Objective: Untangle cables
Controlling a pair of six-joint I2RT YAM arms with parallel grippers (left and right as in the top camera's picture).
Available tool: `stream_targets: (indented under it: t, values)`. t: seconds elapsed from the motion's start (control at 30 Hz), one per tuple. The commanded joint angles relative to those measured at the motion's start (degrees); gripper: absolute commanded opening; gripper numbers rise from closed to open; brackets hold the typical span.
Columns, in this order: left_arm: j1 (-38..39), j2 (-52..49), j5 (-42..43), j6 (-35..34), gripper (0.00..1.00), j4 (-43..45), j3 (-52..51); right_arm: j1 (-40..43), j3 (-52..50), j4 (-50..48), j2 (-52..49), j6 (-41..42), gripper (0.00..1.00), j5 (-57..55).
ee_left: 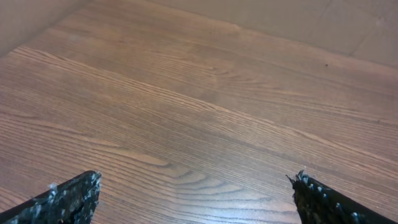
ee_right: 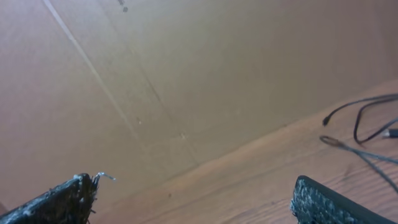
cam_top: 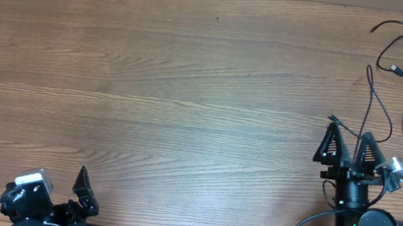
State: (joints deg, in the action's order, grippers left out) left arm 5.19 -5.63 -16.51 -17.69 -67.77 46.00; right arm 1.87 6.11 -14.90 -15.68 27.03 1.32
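The cables (cam_top: 399, 71) lie loose at the far right of the tabletop (cam_top: 151, 83). One strand trails down to the right end effector (cam_top: 348, 140), which is spread wide and holds nothing. It would be best to close on that single strand and draw it clear of the loops. The left end effector (ee_left: 196, 180), equally wide and empty, sits well apart. Only the overhead view shows every loop; the right wrist view catches a few strands.
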Motion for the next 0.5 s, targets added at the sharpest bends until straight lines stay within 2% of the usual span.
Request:
stream_targets:
  t: [0.0,0.27,0.37,0.47]
  values:
    - [-0.35,0.55,0.04,-0.35,0.99,0.07,-0.04,1.68,-1.90,-1.86,2.58,1.68,1.00,0.35]
    - [-0.35,0.55,0.04,-0.35,1.00,0.07,-0.04,3.08,-2.21,4.52,10.38,0.98,1.00,0.04]
    - [-0.35,0.55,0.04,-0.35,0.99,0.07,-0.04,3.04,-2.21,10.10,15.02,0.98,1.00,-1.62]
    - [-0.35,0.55,0.04,-0.35,0.99,0.07,-0.04,2.97,-2.21,10.36,15.52,0.17,1.00,-1.22]
